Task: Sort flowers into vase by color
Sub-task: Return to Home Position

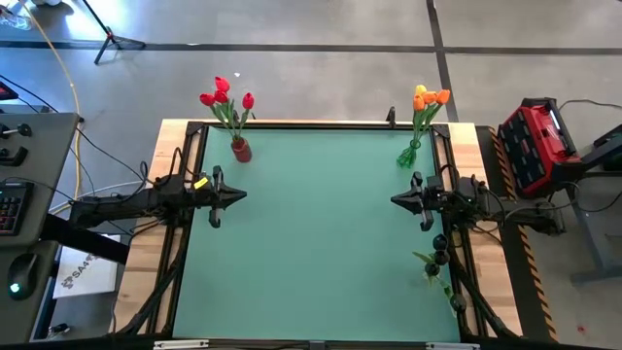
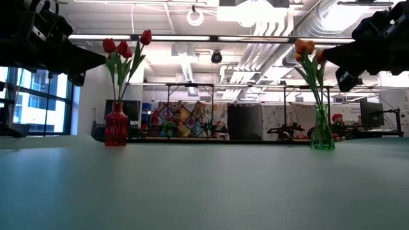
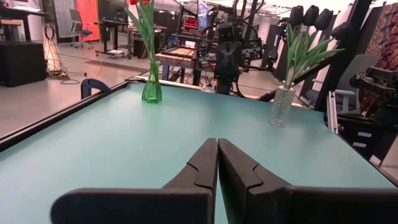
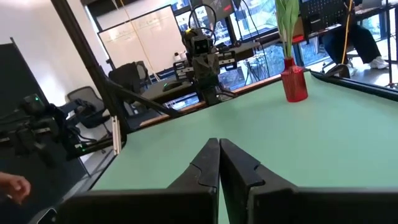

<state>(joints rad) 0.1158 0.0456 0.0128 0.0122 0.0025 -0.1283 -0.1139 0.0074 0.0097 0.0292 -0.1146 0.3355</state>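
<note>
Red tulips (image 1: pixel 222 95) stand with their stems in a red vase (image 1: pixel 240 148) at the table's far left. Orange and yellow tulips (image 1: pixel 430 96) stand in a green vase (image 1: pixel 408 154) at the far right. In the low view both show, the red vase (image 2: pixel 115 131) and the green vase (image 2: pixel 322 137). My left gripper (image 1: pixel 243 195) hovers shut and empty at the left side, near the red vase. My right gripper (image 1: pixel 394 200) hovers shut and empty at the right side. The shut fingertips show in the left wrist view (image 3: pixel 217 149) and the right wrist view (image 4: pixel 219 149).
A clear vase (image 3: pixel 281 104) with dark-headed tulips (image 1: pixel 439 255) stands at the table's right edge, toward the near side, beside my right arm. A black frame (image 1: pixel 194 126) borders the green table top. A person's hand (image 4: pixel 15 185) shows beyond the table.
</note>
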